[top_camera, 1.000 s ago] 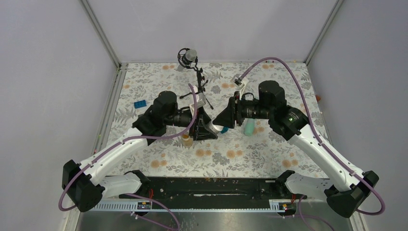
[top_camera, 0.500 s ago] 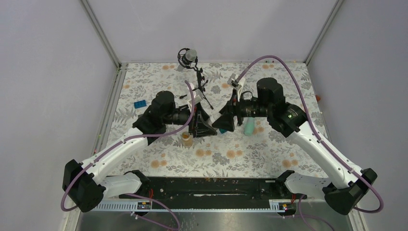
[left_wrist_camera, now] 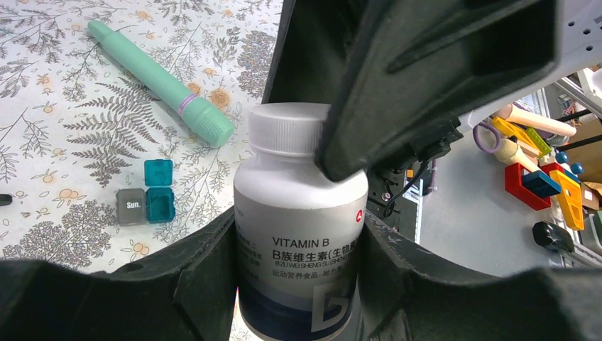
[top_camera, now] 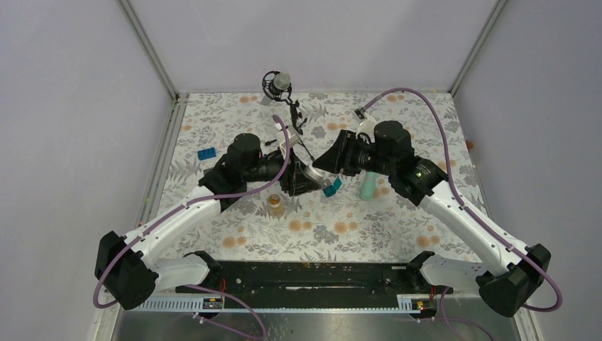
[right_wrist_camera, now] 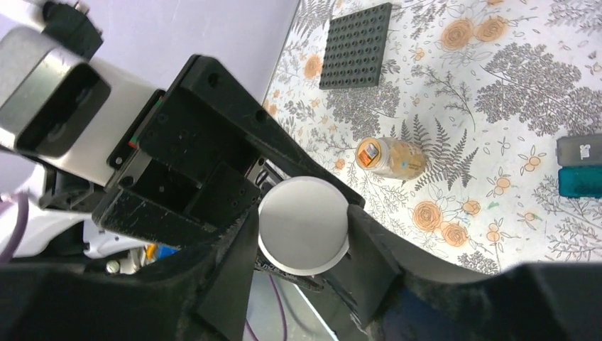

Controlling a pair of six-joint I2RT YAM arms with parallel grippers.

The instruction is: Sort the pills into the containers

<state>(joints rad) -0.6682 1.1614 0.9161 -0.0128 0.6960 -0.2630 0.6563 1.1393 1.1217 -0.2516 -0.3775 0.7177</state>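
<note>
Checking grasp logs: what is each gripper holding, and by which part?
The left gripper holds the vitamin bottle around its body; the right gripper grips the bottle's white cap at its rim.

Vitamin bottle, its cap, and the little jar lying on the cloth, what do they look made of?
Bottle: white plastic, slightly glossy, with a printed label wrapped around it. Cap: white plastic, more matte, with what look like faint ribs round its edge. Jar: clear, probably glass, though clear plastic is possible; amber contents show through its wall.
</note>
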